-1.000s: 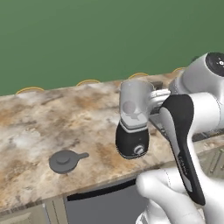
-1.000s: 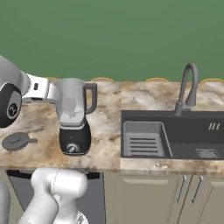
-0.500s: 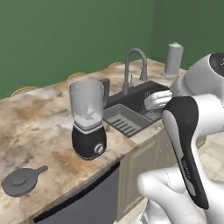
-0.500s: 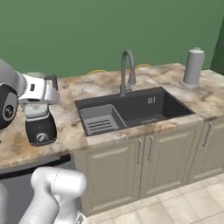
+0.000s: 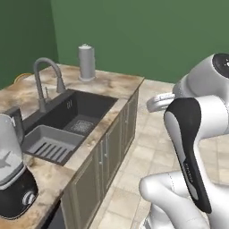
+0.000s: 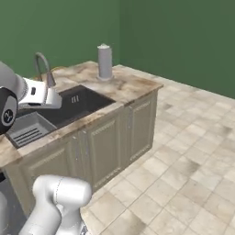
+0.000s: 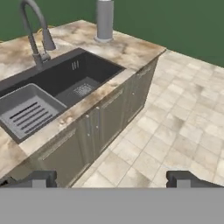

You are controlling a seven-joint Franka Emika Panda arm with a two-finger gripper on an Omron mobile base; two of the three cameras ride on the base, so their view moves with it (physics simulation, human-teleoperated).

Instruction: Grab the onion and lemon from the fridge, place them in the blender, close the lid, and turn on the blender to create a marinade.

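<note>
- Hand view puts the pincer [image 7: 111, 178] at 6 o'clock, its 2 dark fingertips [image 7: 40, 178] spread wide apart and grasping nothing, with tiled floor [image 7: 183, 127] showing between them.
- Left base view has the blender [image 5: 12, 179] at 8 o'clock on the marbled counter [image 5: 112, 85]: a black rounded base with a small silver knob, and a translucent grey jar above it, cut by the frame edge.
- A dark sink [image 5: 67, 120] lies at 9 o'clock from centre in that view, with a grey ribbed tray [image 5: 47, 143] in its near part and a curved grey faucet [image 5: 44, 80] behind it.
- A grey cylindrical canister [image 5: 86, 62] stands upright at 11 o'clock, near the counter's far end, well apart from the blender.
- Right base view shows the same canister [image 6: 104, 62] at 12 o'clock and pale cabinet doors [image 6: 114, 137] under the counter.
</note>
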